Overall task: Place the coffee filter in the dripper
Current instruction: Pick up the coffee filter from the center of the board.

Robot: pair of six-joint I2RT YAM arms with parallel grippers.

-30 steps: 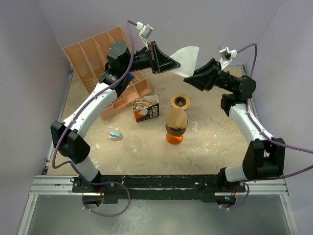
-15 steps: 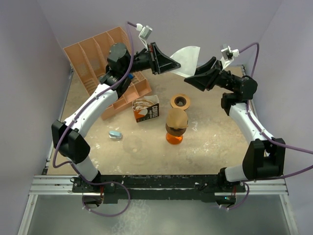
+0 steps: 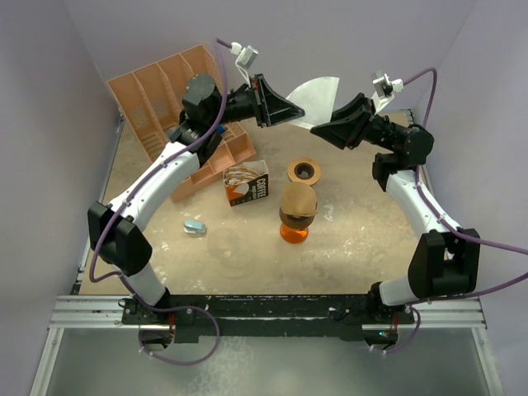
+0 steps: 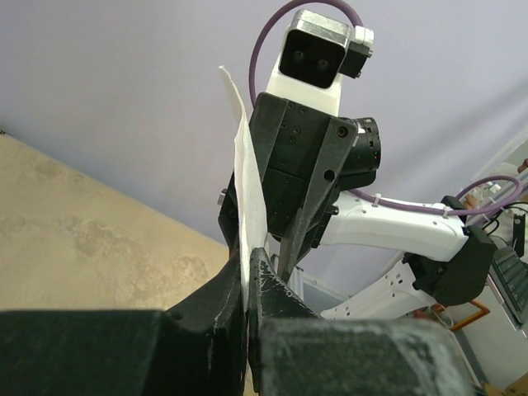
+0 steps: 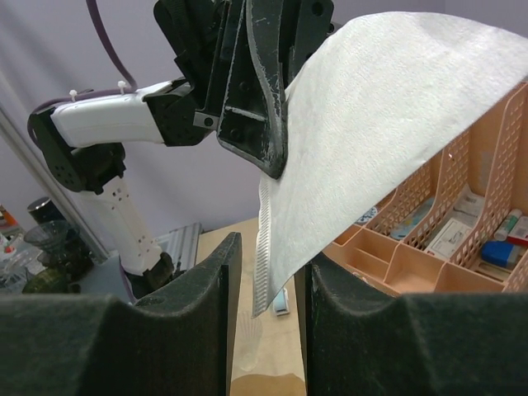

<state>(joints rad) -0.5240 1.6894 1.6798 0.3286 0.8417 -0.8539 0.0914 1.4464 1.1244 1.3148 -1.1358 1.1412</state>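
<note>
looking from the near edge of the counter (image 3: 363, 239) first, a clear glass thing (image 3: 227, 243) sits close to the arm bases, with a small blue thing (image 3: 194, 225) near it. a bit further back, near the middle, stands an orange cup (image 3: 294, 232) with a tan cone (image 3: 299, 200) on top. i think that cone is the dripper, but i cannot be sure. behind it are a coffee box (image 3: 247, 183), a brown ring (image 3: 304, 171) and a big orange tray (image 3: 177, 107) with slots.

at the very back, up in the air, is the white coffee filter (image 3: 318, 95). the left claw (image 4: 247, 264) is squeezed tight on its lower edge and holds it up like a flat fan, standing on its thin side. the right claw (image 5: 268, 252) comes at it from the other side. its two fingers are part way apart, and the edge of the filter hangs down in the gap between them. it is not pinching the paper yet.

so the filter is high and far, and the cone is low and nearer, straight down and toward the arms. the cone sits a little to the right, so the right arm looks a bit closer to it. the flat filter likely has to be pulled open before it can go in.
</note>
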